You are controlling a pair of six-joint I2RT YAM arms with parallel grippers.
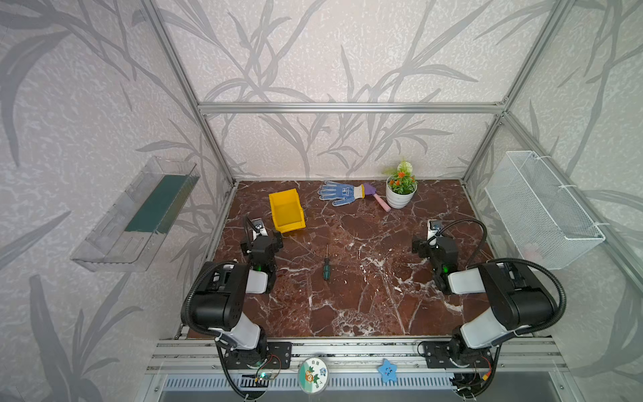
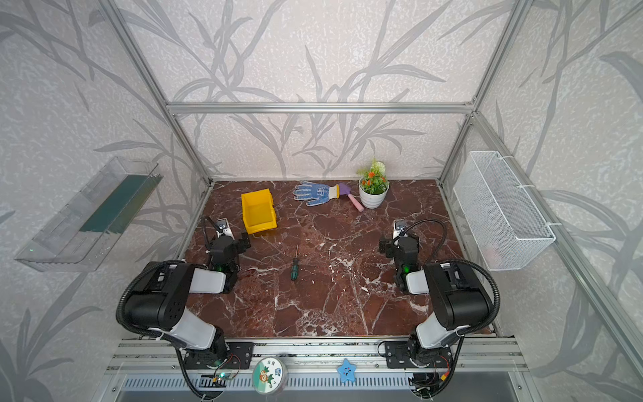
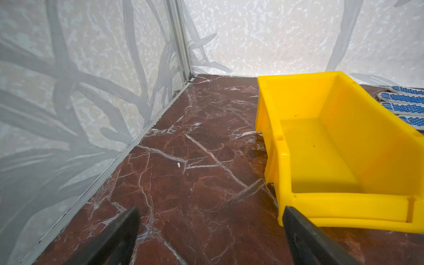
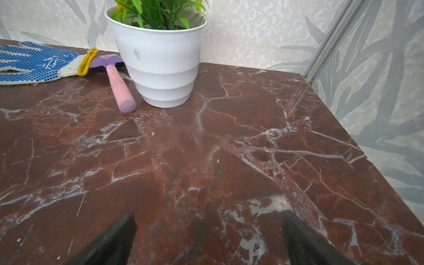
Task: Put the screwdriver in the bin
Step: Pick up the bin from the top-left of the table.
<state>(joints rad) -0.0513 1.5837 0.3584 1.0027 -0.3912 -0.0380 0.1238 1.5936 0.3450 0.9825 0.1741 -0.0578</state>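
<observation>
The screwdriver point(image 1: 326, 268) point(image 2: 294, 268), with a green-and-black handle and a thin dark shaft, lies on the marble table between my two arms, shaft pointing toward the back. The yellow bin point(image 1: 287, 212) point(image 2: 259, 212) point(image 3: 344, 202) stands empty at the back left, its low front lip toward me. My left gripper point(image 1: 261, 242) point(image 3: 210, 211) is open with nothing in it, its right finger just before the bin's near left corner. My right gripper point(image 1: 433, 243) point(image 4: 209, 214) is open over bare table on the right side. Neither wrist view shows the screwdriver.
A blue-dotted glove point(image 1: 339, 193) point(image 4: 34, 62), a purple-and-pink toy trowel point(image 1: 377, 198) point(image 4: 119, 89) and a white potted plant point(image 1: 400, 195) point(image 4: 160, 64) sit along the back wall. A clear tray point(image 1: 135, 215) hangs on the left wall, a white wire basket point(image 1: 542, 209) on the right.
</observation>
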